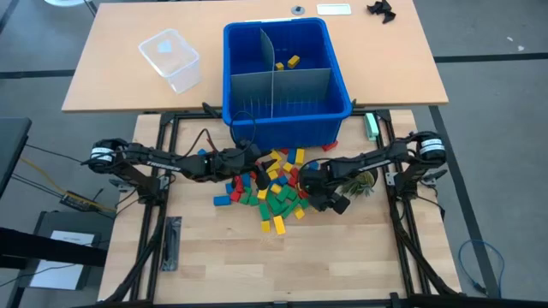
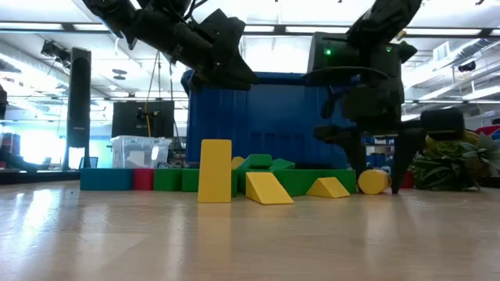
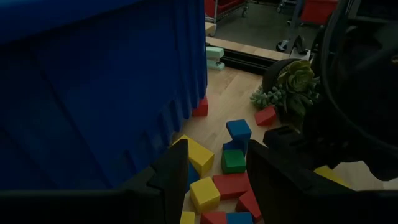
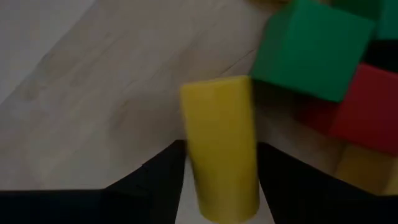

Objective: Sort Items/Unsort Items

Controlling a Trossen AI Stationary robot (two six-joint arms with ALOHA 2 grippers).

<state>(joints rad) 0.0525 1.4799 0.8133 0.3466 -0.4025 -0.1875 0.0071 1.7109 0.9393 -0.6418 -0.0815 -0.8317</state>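
Note:
The items (image 1: 272, 192), small red, yellow, green and blue blocks, lie in a heap on the wooden table before the blue bin (image 1: 287, 120). A few yellow ones (image 1: 291, 62) sit in the bin's far compartment. My right gripper (image 2: 379, 181) points down at the heap's right edge. Its open fingers stand close on either side of a yellow cylinder (image 4: 221, 149) that lies on its side on the table. My left gripper (image 3: 217, 180) hovers open and empty above the heap's left part, next to the bin's near wall. My right gripper comes from above, pointing down, with a finger (image 4: 165, 177) at each round side of the yellow cylinder (image 2: 373, 181), across its length. The cylinder rests on the table. The low view shows a sliver of gap at one finger, and I cannot tell whether either finger touches it.
Grey divider sheets (image 1: 278, 85) split the bin. A clear plastic tub (image 1: 171, 58) stands on the far table at the left. A small green plant (image 1: 360, 181) sits just right of my right gripper. Bare wood lies toward the near edge.

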